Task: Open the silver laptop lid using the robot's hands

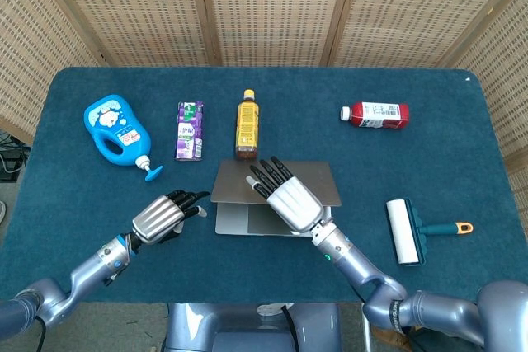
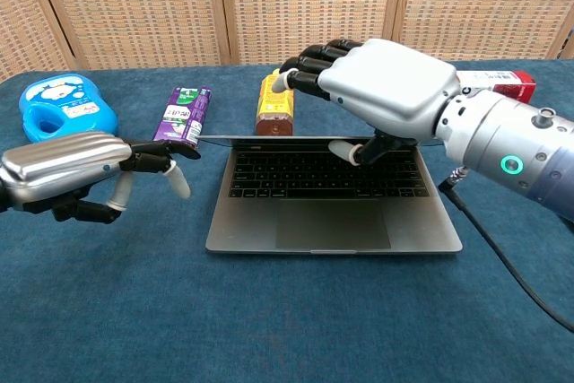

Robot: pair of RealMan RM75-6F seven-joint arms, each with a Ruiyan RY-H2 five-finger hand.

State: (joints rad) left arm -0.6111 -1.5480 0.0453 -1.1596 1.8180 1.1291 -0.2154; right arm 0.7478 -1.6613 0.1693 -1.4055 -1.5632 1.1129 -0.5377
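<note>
The silver laptop [image 1: 238, 218] [image 2: 332, 221] lies at the middle of the table with its lid [image 1: 235, 180] raised a little, so the keyboard shows in the chest view. My right hand [image 1: 287, 198] [image 2: 386, 87] holds the lid's front edge: its fingers [image 2: 305, 65] lie over the top and its thumb [image 2: 345, 152] is tucked under. My left hand [image 1: 167, 216] [image 2: 76, 172] hovers just left of the laptop. It holds nothing, and its fingers are apart and point toward the laptop's left side.
Behind the laptop lie a blue detergent bottle [image 1: 115, 129], a purple packet [image 1: 190, 129] and an amber bottle [image 1: 247, 124]. A red bottle [image 1: 375, 114] lies at the back right. A lint roller [image 1: 404, 231] lies right of the laptop.
</note>
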